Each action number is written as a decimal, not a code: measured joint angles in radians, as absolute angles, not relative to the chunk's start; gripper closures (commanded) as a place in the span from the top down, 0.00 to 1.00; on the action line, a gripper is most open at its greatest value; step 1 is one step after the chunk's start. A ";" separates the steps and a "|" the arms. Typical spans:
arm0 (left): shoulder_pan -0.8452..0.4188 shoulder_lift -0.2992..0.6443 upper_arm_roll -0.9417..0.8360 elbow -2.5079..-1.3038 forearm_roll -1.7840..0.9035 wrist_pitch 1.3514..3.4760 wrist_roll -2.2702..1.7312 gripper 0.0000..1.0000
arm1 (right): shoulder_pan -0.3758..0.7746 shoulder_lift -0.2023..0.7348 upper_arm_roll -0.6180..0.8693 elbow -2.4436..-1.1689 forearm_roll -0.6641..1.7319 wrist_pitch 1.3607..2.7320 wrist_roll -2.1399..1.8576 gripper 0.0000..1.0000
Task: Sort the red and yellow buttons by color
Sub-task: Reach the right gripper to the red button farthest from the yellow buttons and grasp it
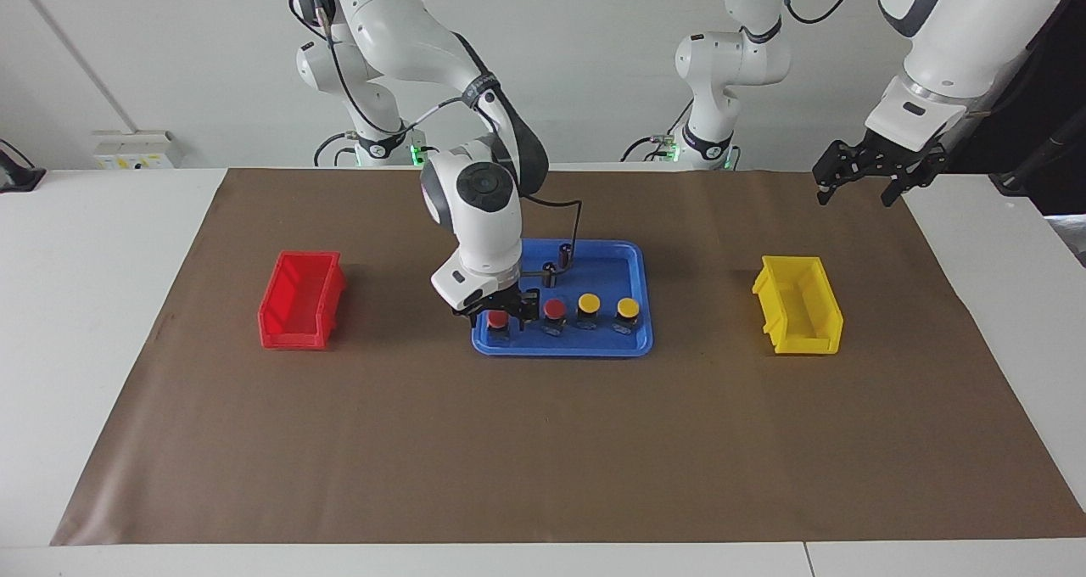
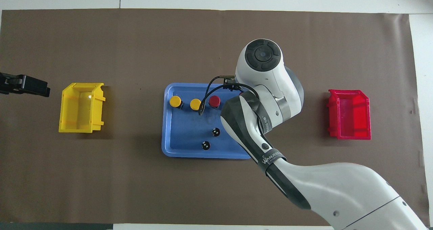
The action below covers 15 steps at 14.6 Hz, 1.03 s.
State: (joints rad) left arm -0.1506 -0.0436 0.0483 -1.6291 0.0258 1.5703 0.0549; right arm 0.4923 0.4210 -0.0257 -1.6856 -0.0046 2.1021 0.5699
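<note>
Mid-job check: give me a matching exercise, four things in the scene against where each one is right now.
Things:
1. right gripper
2. left gripper
3. yellow bin
4. two yellow buttons

Places:
A. toward the left arm's end of the table, on the brown mat
B. in the blue tray, beside a red button
C. down at the other red button in the tray
D. raised, over the mat's end, waiting

Pairs: 1-C, 2-D, 3-A, 4-B

Two red buttons, two yellow buttons, two dark cylinders, two bins.
</note>
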 measured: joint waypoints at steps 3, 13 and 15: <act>-0.151 -0.044 0.048 -1.629 0.026 1.570 0.055 1.00 | 0.493 0.404 -0.025 -1.720 -0.005 2.104 0.561 0.62; -0.153 -0.045 0.037 -1.636 0.025 1.621 0.029 1.00 | 0.465 0.376 -0.036 -1.567 -0.004 1.899 0.464 0.05; -0.187 -0.065 0.012 -1.748 0.008 1.797 -0.136 1.00 | 0.381 0.311 -0.041 -1.526 -0.004 1.770 0.313 0.05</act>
